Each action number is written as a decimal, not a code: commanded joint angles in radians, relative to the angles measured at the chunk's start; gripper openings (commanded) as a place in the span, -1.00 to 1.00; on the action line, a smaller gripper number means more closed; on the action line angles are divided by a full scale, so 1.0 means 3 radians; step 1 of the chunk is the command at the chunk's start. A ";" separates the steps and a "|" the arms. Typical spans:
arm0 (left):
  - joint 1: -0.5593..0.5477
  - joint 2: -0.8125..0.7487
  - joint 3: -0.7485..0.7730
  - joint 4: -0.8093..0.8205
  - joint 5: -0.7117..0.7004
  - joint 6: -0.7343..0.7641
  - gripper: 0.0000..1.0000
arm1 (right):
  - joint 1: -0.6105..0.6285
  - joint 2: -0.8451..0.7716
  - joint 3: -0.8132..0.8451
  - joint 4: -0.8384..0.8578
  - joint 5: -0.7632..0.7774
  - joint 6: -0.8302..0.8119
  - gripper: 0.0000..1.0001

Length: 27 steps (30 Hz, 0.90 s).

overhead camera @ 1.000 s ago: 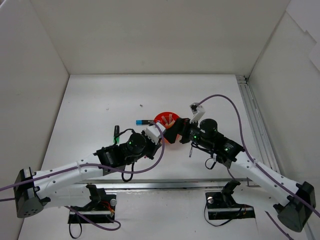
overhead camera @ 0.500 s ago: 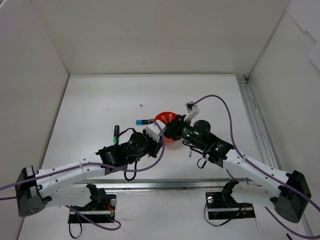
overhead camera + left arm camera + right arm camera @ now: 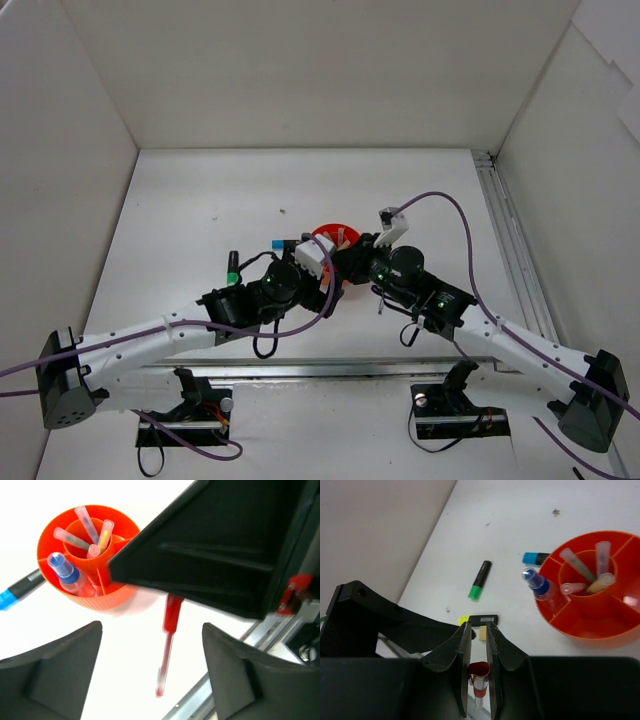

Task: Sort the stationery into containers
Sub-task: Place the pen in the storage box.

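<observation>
Between the fingers of the right gripper, a red pen is sitting clenched, one pad pressing on it from each side. Seen from the left wrist, that pen is hanging out from under the right gripper's black body and pointing toward 6 o'clock, slightly tilted; whether its lower tip is touching the table cannot be told. The left gripper is standing released, its fingers spreading wide at 8 and 4 o'clock of the pen, neither one touching it. The tub is resting at 10 o'clock of the pen in that view and at 2 o'clock of the right gripper in the right wrist view, near both but apart from them. A blue-white marker is leaning in an outer compartment on the tub's 9 o'clock side, and several thin pens are leaning in the central ring. A blue-capped highlighter is lying just beside the tub's wall at 10 o'clock. A green-capped highlighter is lying farther out at 9 o'clock, well apart from the tub. Just past the right fingertips at 12 o'clock, a small black piece and a pale eraser are lying side by side.
</observation>
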 commanded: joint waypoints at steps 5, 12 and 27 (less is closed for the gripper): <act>0.0016 -0.0225 0.0045 -0.0141 -0.0287 -0.0084 0.99 | 0.0026 -0.0334 0.0332 -0.0332 0.0994 -0.0484 -1.00; 0.0246 -0.0655 -0.0063 -0.0682 -0.0666 -0.0380 0.99 | 0.0031 -0.0044 0.0302 0.0219 0.1342 -0.1419 -1.00; 0.0972 -0.1596 -0.0323 -0.1338 -0.0487 -0.0836 0.99 | 0.0036 0.0974 0.0542 0.1161 0.1434 -0.2090 -1.00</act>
